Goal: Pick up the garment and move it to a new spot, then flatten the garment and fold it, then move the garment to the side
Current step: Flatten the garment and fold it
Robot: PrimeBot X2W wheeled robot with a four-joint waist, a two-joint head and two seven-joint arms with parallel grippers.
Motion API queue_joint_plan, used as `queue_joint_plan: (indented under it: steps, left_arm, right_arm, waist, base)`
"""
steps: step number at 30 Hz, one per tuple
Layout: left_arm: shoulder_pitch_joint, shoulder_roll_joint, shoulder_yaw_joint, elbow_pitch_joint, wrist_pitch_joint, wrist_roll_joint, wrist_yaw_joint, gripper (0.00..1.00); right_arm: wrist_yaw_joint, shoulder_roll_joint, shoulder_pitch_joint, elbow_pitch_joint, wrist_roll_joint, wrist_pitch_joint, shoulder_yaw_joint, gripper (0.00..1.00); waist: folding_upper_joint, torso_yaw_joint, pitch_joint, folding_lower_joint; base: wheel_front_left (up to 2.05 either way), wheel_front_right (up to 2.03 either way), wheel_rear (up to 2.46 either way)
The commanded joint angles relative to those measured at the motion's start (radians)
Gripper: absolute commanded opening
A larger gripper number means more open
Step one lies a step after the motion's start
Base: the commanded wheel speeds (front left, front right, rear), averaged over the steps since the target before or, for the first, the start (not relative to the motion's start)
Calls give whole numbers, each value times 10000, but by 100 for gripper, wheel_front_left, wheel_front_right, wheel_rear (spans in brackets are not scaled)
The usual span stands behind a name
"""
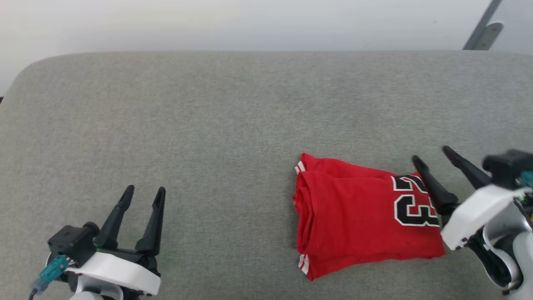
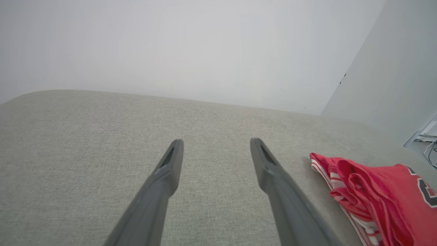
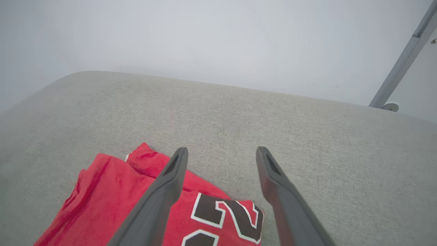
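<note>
The garment (image 1: 358,212) lies folded into a red rectangle on the grey cloth surface, right of centre, with black white-edged characters (image 1: 414,200) at its right end and striped trim at its left corners. My right gripper (image 1: 433,153) hovers open at the garment's right edge, holding nothing; in its wrist view the left finger crosses the garment (image 3: 102,198) while the right finger is over bare cloth. My left gripper (image 1: 145,191) stands open at the lower left, well apart from the garment (image 2: 372,191), which lies to the right of its fingers.
The grey padded surface (image 1: 208,125) stretches wide to the left and back, ending at a rounded far edge against a pale wall. A grey metal leg (image 1: 483,29) stands beyond the far right corner.
</note>
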Motion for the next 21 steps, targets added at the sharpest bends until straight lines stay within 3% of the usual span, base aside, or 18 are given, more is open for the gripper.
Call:
queue_joint_plan:
  steps: [1,10,21]
  left_arm:
    - [112,27,57,23,-51,15,25,100]
    - [562,-102,644,68,-49,304,25,100]
    - [1739,-496,1680,-541,-49,727,25,100]
  right_arm:
    - [-9,-10,117,108,-91,-270,-41,100]
    - [-7,612,752,1016,-876,-3242,-513,100]
    - [-7,1379,1656,608,-1797,-3981,-1096,100]
  waist:
    - [0,-111,-80,0]
    - [0,-519,-386,0]
    - [0,-717,-585,0]
  base:
    - [0,0,0]
    - [0,0,0]
    - [0,0,0]
